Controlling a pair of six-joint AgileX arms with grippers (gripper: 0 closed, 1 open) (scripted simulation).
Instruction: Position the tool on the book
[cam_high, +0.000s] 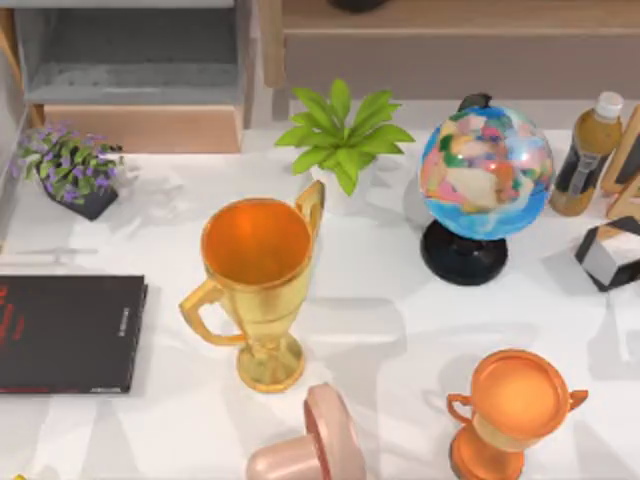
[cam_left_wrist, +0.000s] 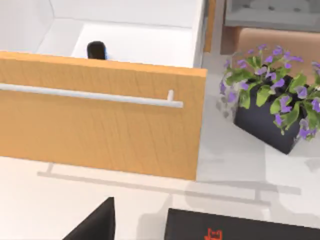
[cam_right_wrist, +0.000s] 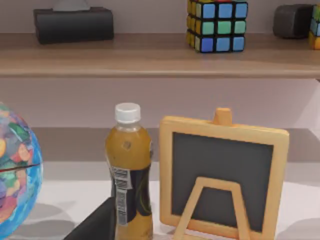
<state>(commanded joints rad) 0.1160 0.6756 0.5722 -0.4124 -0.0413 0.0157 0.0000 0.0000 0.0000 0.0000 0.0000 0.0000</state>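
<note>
The black book (cam_high: 65, 333) with red lettering lies flat at the table's left edge, and its far edge also shows in the left wrist view (cam_left_wrist: 240, 227). Behind it an open drawer (cam_left_wrist: 100, 115) has a wooden front and a metal handle. Inside the drawer a small dark thing with a touch of blue (cam_left_wrist: 96, 50) peeks over the front. It looks like the tool, mostly hidden. A dark part of my left gripper (cam_left_wrist: 95, 222) hangs above the table between drawer and book. A dark part of my right gripper (cam_right_wrist: 95, 222) sits near the juice bottle (cam_right_wrist: 129, 175).
A gold trophy (cam_high: 258, 290) stands right of the book, with a pink object (cam_high: 315, 445) and an orange trophy (cam_high: 510, 410) in front. Purple flowers (cam_high: 70, 170), a green plant (cam_high: 340, 135), a globe (cam_high: 483, 185), the bottle (cam_high: 588, 150) and a chalkboard easel (cam_right_wrist: 225, 175) line the back.
</note>
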